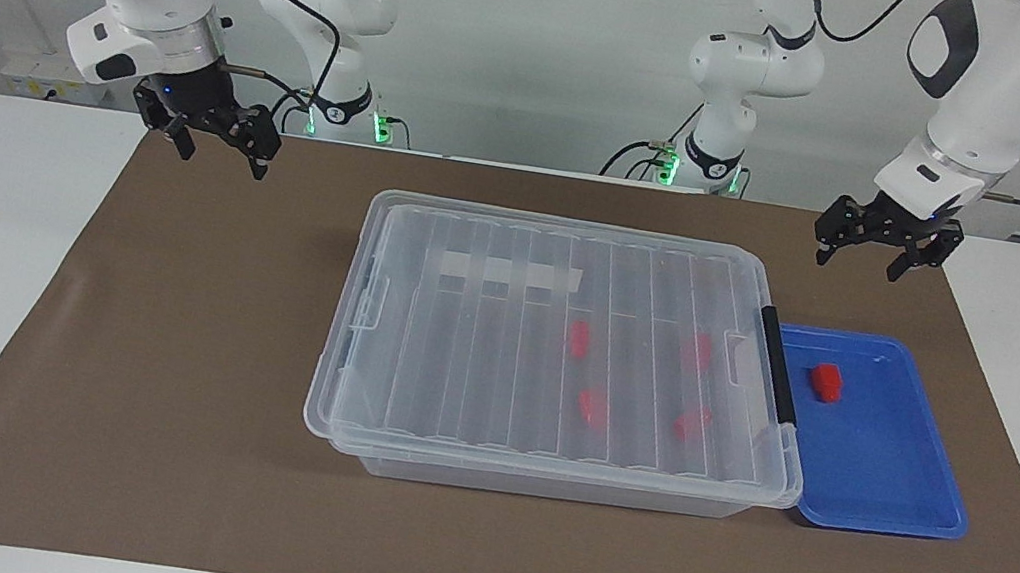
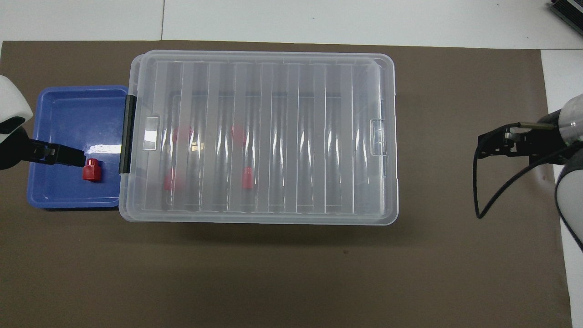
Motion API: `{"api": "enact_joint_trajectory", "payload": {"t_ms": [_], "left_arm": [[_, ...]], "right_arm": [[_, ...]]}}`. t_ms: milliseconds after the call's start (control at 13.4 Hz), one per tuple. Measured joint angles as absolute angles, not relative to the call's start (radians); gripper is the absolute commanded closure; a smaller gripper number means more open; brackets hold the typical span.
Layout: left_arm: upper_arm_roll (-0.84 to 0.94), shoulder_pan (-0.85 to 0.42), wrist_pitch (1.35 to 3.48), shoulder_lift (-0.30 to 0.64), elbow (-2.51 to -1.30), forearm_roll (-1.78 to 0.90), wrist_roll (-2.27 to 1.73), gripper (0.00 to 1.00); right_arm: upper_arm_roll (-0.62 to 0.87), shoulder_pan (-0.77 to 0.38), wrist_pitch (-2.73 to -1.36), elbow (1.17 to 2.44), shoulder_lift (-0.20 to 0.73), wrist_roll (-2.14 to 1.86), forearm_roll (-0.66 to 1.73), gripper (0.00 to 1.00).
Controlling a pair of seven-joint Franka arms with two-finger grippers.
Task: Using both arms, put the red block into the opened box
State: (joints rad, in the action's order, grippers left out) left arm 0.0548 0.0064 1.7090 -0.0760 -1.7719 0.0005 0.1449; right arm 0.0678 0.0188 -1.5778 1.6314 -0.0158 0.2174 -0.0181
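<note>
Both grippers, left gripper (image 1: pixel 884 249) and right gripper (image 1: pixel 211 139), are held open and empty. Lid (image 1: pixel 501 346) should be lifted level before red block (image 1: pixel 825 381) is moved from tray (image 1: pixel 885 484).

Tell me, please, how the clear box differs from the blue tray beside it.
The box is see-through, large and deep; the tray is solid blue, smaller and shallow. The box is covered by a lid; the tray is open. Four red blocks show in the box, one in the tray. Both are rectangular.
</note>
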Motion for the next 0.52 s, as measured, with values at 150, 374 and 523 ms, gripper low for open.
{"api": "enact_joint_trajectory", "payload": {"t_ms": [150,374,523], "left_arm": [[0.055,0.006,1.709,-0.076,-1.772,0.001,0.145,0.0],[0.055,0.006,1.709,-0.076,-1.772,0.001,0.145,0.0],[0.055,0.006,1.709,-0.076,-1.772,0.001,0.145,0.0]], "right_arm": [[0.068,0.019,-1.59,1.632,-0.016,0.217,-0.018,0.0],[0.068,0.017,-1.603,1.638,-0.016,0.217,-0.018,0.0],[0.068,0.015,-1.672,1.672,-0.017,0.218,-0.018,0.0]]}}
